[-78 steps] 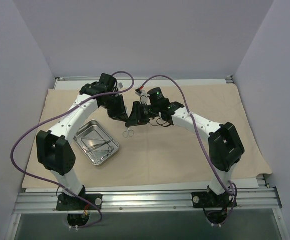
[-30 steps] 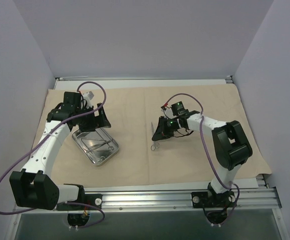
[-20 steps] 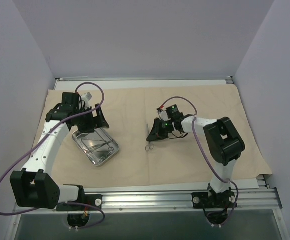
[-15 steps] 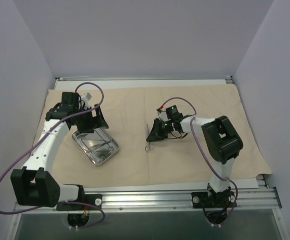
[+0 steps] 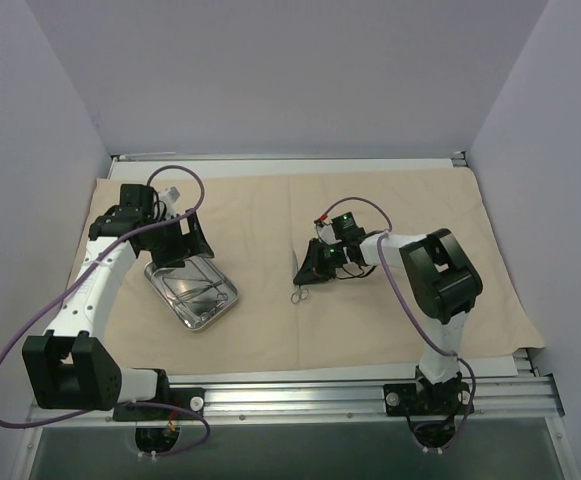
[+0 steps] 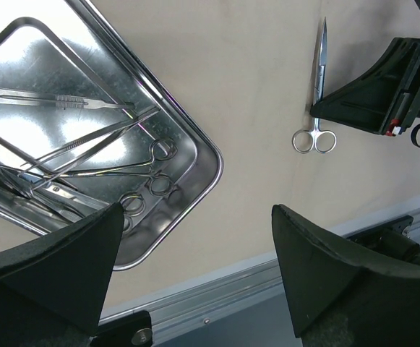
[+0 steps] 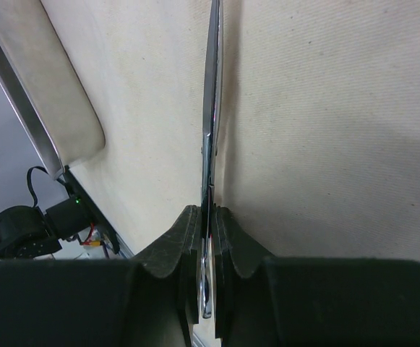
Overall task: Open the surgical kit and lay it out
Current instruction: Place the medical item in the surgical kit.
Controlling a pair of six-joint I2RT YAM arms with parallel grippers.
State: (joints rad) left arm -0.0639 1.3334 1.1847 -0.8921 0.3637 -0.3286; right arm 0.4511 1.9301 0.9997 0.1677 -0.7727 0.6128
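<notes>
We see our left gripper [image 6: 195, 267] spread wide above the steel tray [image 6: 211, 155] (slim steel instruments [image 6: 87, 144] inside), holding nothing. Right of that tray, our right gripper [image 7: 208, 217] pinches the scissors [image 6: 316, 79] on the beige cloth [image 5: 270, 330].

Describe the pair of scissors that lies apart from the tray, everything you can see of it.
The scissors are slim, shiny steel: two round finger rings, long narrow blades closed to a point. They stretch flat along the beige cloth, rings toward the near side. The right gripper is shut on the shank near the rings. Whether they rest on the cloth or hang just over it cannot be told. Nothing else touches them; the tray lies well apart.
</notes>
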